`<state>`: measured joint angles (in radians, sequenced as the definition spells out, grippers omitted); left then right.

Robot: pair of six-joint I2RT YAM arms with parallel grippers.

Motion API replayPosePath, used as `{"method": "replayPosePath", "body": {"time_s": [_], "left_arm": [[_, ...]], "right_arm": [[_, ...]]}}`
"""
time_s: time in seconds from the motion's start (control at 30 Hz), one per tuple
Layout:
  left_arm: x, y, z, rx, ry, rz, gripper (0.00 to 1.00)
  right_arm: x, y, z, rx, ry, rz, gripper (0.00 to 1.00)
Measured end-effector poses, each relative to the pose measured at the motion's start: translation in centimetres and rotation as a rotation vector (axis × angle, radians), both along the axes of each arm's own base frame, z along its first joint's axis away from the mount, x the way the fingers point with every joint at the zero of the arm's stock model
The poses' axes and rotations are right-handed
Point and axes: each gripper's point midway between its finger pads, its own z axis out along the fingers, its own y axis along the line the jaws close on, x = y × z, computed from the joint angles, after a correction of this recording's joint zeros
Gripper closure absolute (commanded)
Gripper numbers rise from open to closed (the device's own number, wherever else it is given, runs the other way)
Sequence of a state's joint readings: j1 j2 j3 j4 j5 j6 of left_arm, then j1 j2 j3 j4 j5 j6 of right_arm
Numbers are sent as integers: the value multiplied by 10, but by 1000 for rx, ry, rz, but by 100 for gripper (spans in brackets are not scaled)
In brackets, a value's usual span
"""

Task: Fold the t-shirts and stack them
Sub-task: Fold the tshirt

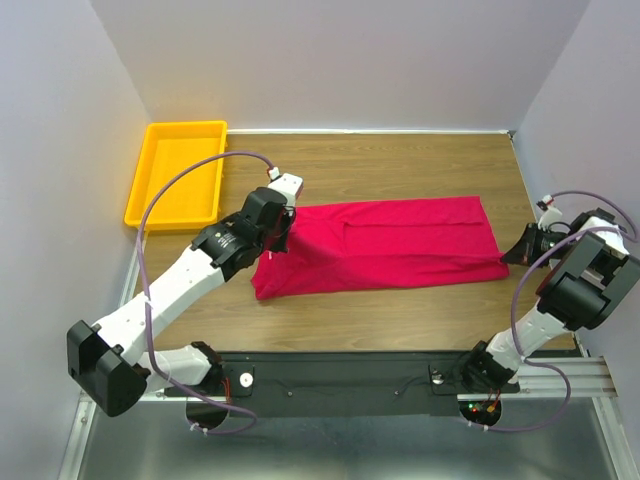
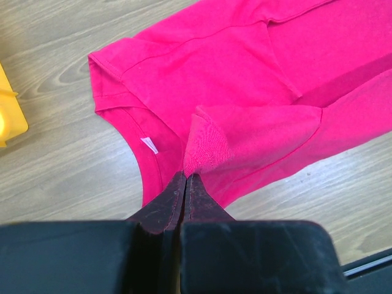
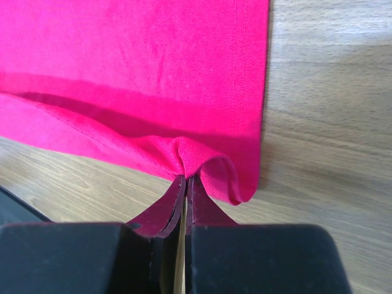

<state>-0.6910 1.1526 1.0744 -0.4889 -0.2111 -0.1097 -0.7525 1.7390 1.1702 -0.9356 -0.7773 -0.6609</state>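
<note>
The one red t-shirt (image 1: 400,245) lies stretched lengthwise across the worktop (image 1: 400,165); it looks thin, light and limp, likely to sag unless it is held by pinched edges at both ends. The left gripper (image 2: 185,179) is clenched on a tuck near the collar, and the right gripper (image 3: 185,179) on a hem corner. One yellow tray (image 1: 180,180) stands apart at the far left.

I see the left arm (image 1: 180,290) stretched forward and inward, with the left gripper (image 2: 185,177) angled down and its jaws pressed together on a pinch of shirt (image 1: 400,240). The right arm (image 1: 575,290) is folded at the elbow. The right gripper (image 3: 185,179) sits low, jaws likewise clamped on the shirt edge.
</note>
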Motion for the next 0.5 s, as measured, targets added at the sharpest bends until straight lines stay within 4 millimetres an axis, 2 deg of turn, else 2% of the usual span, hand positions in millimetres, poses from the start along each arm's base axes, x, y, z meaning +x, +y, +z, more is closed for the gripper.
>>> {"method": "replayPosePath", "body": {"time_s": [0.23, 0.5], "left_arm": [[6, -2, -10, 24, 18, -1, 100], [7, -2, -10, 25, 13, -2, 100]], "right_arm": [[0, 1, -6, 25, 17, -2, 99], [9, -3, -5, 32, 9, -6, 99]]}}
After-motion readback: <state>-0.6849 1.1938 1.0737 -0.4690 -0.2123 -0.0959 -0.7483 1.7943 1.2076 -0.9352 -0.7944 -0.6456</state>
